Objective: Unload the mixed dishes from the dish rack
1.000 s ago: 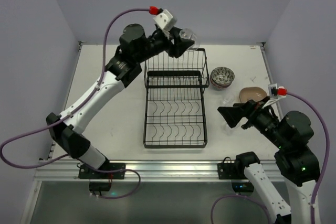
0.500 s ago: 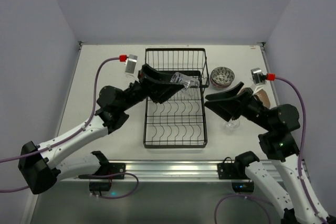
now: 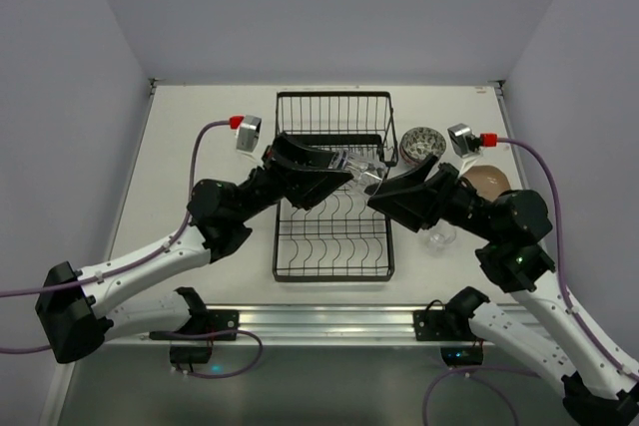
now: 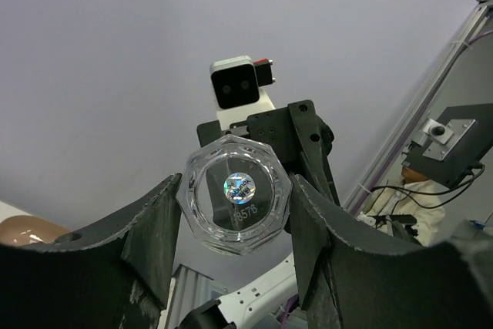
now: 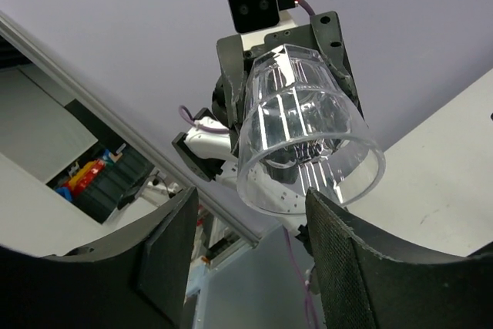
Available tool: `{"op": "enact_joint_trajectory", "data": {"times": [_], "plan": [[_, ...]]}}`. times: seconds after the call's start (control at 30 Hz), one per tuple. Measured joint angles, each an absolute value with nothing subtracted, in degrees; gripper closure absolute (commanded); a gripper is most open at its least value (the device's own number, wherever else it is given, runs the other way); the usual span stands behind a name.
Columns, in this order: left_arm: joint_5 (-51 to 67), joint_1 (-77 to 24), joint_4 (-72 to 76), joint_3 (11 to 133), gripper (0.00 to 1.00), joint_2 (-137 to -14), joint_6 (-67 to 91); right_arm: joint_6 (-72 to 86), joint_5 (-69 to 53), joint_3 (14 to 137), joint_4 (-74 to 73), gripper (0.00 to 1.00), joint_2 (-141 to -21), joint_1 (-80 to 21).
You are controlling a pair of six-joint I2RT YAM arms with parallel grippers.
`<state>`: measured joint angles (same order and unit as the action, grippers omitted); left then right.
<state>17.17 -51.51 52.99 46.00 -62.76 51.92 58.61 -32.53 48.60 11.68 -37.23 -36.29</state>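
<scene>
My left gripper [image 3: 349, 169] is shut on a clear glass cup [image 3: 361, 163] and holds it on its side above the black wire dish rack [image 3: 283, 246]. In the left wrist view the cup's base [image 4: 233, 217] sits between both fingers [image 4: 158, 229]. My right gripper [image 3: 385, 193] is open and faces the cup's mouth. In the right wrist view the cup [image 5: 304, 132] hangs just beyond my open right gripper [image 5: 254, 256], rim toward me, not touching the pads. No dishes show in the rack.
A stack of patterned bowls [image 3: 423, 145] and a tan plate [image 3: 491, 180] sit right of the rack. Another clear glass cup [image 3: 437, 237] stands on the table under my right arm. The table [image 3: 200, 137] runs left of the rack.
My left arm has swung the cup from behind the rack down over its middle. My right gripper has risen and moved left to face the cup's mouth.
</scene>
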Motion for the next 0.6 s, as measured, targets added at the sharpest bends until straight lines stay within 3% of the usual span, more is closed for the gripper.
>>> {"op": "enact_joint_trajectory", "data": {"times": [0.3, 0.33, 0.37, 0.4, 0.5, 0.53, 0.6], "plan": [[14.85, -52.58, 54.28, 43.42, 1.00, -62.74, 51.96, 57.69, -29.67, 48.60, 15.64, 0.62, -39.79, -37.65], [14.57, -52.64, 54.46, 42.96, 1.00, -62.72, 52.01, 57.65, -29.41, 48.60, 16.08, 0.67, -40.38, -37.91], [14.28, -52.64, 54.78, 42.59, 1.00, -62.67, 52.03, 57.56, -29.30, 48.60, 16.34, 0.83, -40.99, -38.15], [14.00, -52.64, 54.94, 42.35, 1.00, -62.61, 52.05, 57.10, -29.15, 48.60, 16.43, 0.92, -41.56, -38.35], [12.69, -52.53, 55.02, 41.85, 0.98, -62.06, 51.86, 57.30, -28.10, 48.62, 17.32, 1.00, -42.61, -38.83], [12.16, -52.53, 54.70, 41.65, 0.75, -61.76, 51.83, 57.23, -27.70, 48.62, 17.30, 1.00, -42.59, -38.89], [11.53, -52.66, 53.47, 41.54, 0.42, -60.95, 51.27, 56.64, -26.81, 48.62, 16.49, 1.00, -42.04, -39.22]]}}
